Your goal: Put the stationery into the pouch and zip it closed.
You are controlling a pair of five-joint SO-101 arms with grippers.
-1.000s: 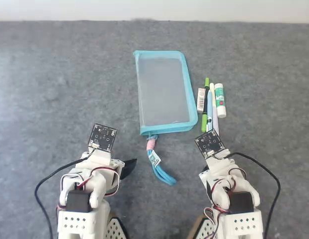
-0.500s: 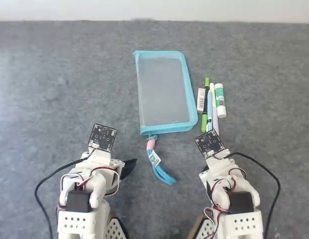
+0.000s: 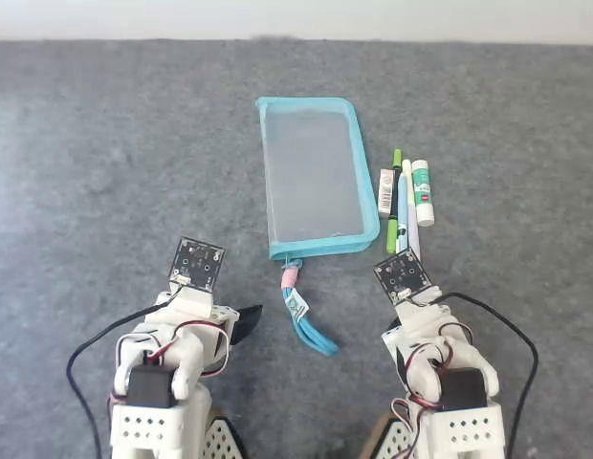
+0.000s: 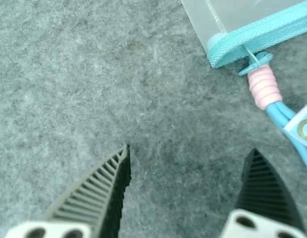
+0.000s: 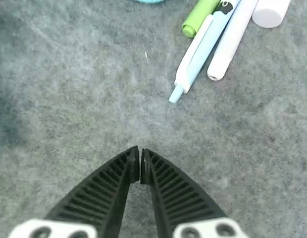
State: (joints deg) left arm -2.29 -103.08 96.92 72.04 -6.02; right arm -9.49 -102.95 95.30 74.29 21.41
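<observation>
Because the stationery lies packed side by side, pens and a glue stick touching, just beside the blue pouch on the grey surface, the right claw, tips pressed together near the pen ends, may knock or roll several at once. The left claw, spread wide beside the zip cord, risks dragging the light pouch if it tugs the cord unbraced.

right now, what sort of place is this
Probably a tabletop robot workbench rather than a lived-in desk: a grey felt-like mat is the work surface, the left arm and right arm sit side by side, and a pouch and pens are laid out neatly.
</observation>
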